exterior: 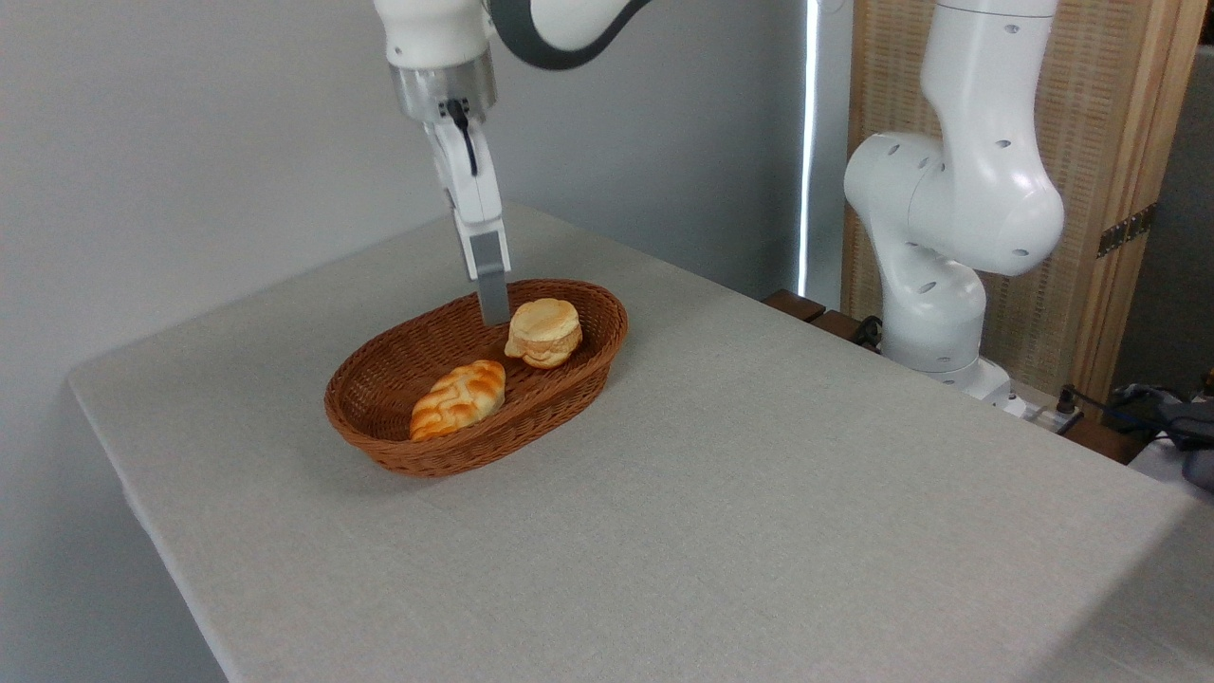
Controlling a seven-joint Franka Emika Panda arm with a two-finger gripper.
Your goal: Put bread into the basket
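Worktop: grey cloth, carried the basket near its far left corner.
Basket: oval wicker, long axis running from near-left to far-right.
Loaf: braided, lay in the basket's near-left half.
Bread: round bun sat inside the basket at its far-right end, upright.
Hand: I saw it hanging just left of the bun, apparently clear of it and holding nothing; seen edge-on, so I could not tell its spread.

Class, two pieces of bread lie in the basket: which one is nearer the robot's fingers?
The round pale bun, at the basket's far right end beside the fingers; the braided orange-brown loaf lies farther off.
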